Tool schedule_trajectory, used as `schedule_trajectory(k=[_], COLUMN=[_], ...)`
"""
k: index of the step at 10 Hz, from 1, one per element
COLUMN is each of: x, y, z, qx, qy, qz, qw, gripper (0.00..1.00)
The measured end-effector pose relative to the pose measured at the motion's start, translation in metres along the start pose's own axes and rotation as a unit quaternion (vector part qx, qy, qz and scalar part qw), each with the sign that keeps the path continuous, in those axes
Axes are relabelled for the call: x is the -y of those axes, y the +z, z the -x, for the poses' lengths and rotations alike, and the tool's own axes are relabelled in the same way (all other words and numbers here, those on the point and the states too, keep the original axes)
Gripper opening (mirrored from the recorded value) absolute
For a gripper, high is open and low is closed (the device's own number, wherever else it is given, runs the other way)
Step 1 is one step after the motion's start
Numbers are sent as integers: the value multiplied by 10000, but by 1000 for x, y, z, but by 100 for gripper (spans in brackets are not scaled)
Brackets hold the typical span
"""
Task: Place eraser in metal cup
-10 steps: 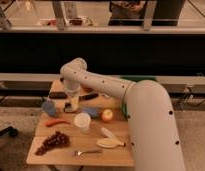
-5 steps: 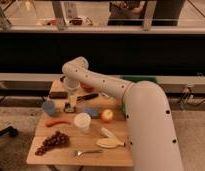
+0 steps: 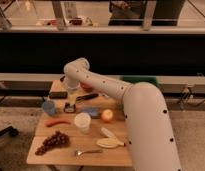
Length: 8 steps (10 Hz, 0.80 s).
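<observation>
**Eraser lies flat, long side across the table; hand apart above the boards**

- The gripper (image 3: 70, 106) hangs low over the wooden table (image 3: 71, 159), just left of the red-orange bowl (image 3: 86, 87). Its jaws stand apart, and I see nothing between them.
- I take the eraser (image 3: 58, 94) to be the dark flat block near the table's back left edge. It lies just behind and left of the gripper, not touching it.
- The metal cup (image 3: 48, 107) stands upright at the left edge, in front of the eraser and left of the gripper. All three are close together.
- Handling, my guess: light, firm with a little give, and a matt surface that should hold well in the pads. It is not fragile. It sits low, so my fingers must come nearly down to the boards.
- Orientation: the long axis runs left to right, roughly along the table's back edge, broad face up. I can't tell one end from the other.
- Where to hold: across the short width at mid-length, jaws closing front to back.
- It may need tipping end-down to fit the cup's small mouth.
</observation>
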Motion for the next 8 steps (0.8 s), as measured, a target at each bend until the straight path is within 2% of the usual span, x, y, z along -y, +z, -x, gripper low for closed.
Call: schedule_trajectory(k=[3,8], x=[13,32], y=[9,26], z=[6,18], qx=[42,93], qy=[-18,-135], qz=[-77,-98], qw=[10000,9998], gripper=[80,80])
